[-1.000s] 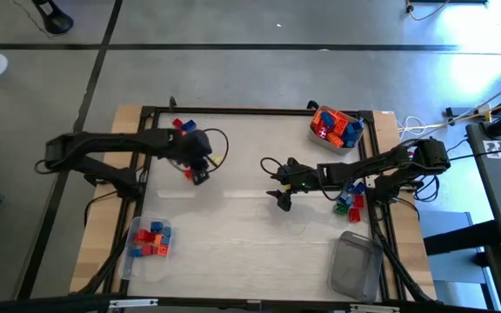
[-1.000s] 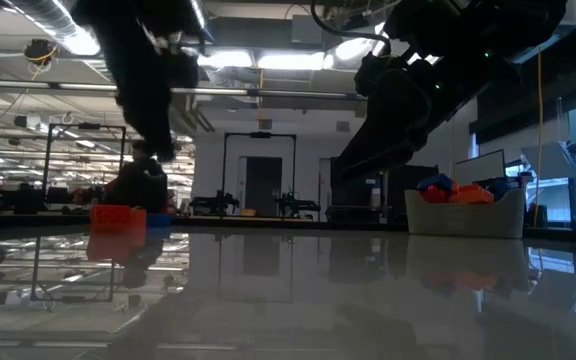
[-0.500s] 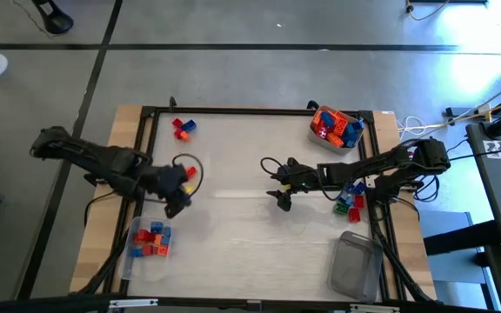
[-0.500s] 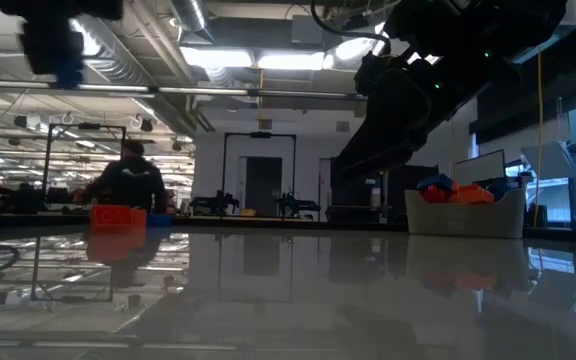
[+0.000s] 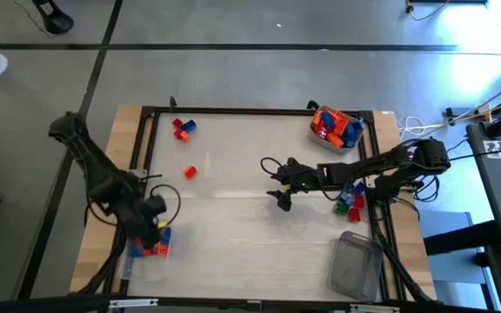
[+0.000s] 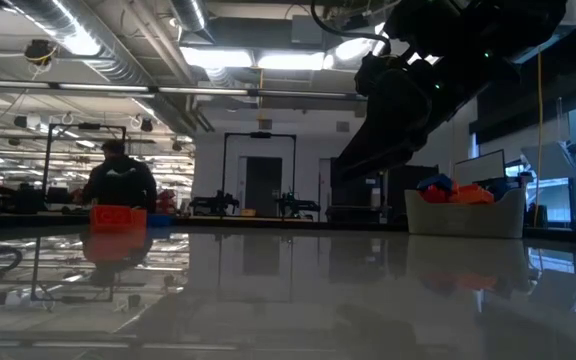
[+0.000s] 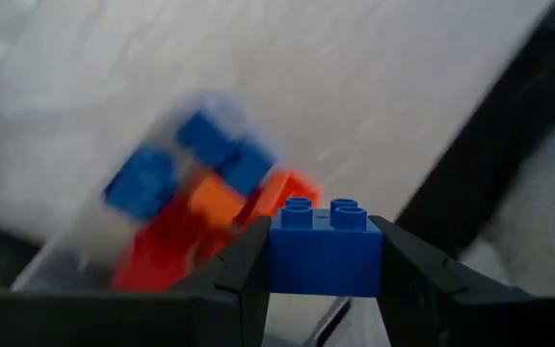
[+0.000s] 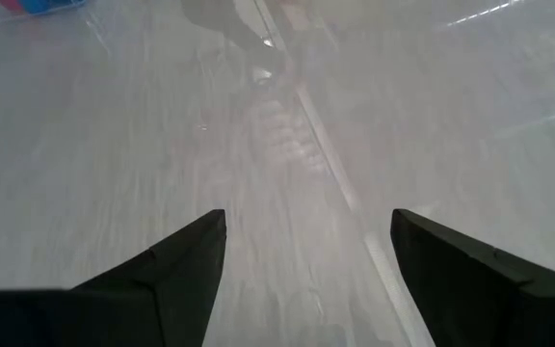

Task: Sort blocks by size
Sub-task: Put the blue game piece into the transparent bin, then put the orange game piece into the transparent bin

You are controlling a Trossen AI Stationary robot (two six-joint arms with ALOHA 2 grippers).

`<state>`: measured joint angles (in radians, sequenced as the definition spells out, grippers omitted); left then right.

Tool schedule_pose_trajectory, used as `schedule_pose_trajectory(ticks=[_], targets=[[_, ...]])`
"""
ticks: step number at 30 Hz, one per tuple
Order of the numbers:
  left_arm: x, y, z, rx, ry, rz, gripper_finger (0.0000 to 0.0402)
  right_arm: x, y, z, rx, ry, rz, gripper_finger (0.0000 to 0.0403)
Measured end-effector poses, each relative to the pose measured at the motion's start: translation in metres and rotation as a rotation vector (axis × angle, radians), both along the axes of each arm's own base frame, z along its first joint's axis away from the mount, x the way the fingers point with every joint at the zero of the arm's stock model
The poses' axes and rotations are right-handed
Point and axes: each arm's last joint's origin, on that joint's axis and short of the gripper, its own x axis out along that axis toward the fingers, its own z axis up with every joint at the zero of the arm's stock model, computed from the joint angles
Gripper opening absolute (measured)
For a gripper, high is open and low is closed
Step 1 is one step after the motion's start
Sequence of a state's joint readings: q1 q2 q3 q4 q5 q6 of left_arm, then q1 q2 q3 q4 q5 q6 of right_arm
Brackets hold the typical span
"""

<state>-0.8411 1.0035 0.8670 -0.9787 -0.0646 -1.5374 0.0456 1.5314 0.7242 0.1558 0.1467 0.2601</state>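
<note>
While the left gripper (image 7: pixel 324 280) hangs over the clear tub (image 5: pixel 137 228) at the table's near-left corner, its dark fingers pinch a glossy blue brick (image 7: pixel 326 246) with four round studs, square between the jaws. Red, orange and blue bricks (image 7: pixel 200 207) fill the tub below. Mid-table, the right gripper (image 8: pixel 306 253) hovers over bare white tabletop (image 8: pixel 143 145), jaws spread wide, empty.
</note>
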Motion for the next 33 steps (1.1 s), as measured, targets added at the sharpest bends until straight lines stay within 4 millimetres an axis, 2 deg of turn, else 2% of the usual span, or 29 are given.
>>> schedule_pose_trajectory(ticks=[9, 19, 27, 33], targets=[[-0.016, -0.02, -0.04, 0.117, 0.171, 0.029, 0.0138, 0.0, 0.0, 0.0, 0.0, -0.002, 0.0, 0.0294], [-0.017, -0.019, -0.065, 0.209, 0.233, 0.057, 0.0164, 0.0, 0.0, 0.001, 0.0, -0.007, 0.0, 0.0294], [-0.017, -0.02, -0.062, 0.173, 0.221, 0.068, 0.0219, 0.0, 0.0, 0.0, -0.002, -0.007, 0.001, 0.0294], [-0.016, -0.017, -0.032, 0.09, 0.07, 0.082, 0.0237, 0.0, 0.0, 0.001, -0.002, -0.007, 0.001, 0.0294]])
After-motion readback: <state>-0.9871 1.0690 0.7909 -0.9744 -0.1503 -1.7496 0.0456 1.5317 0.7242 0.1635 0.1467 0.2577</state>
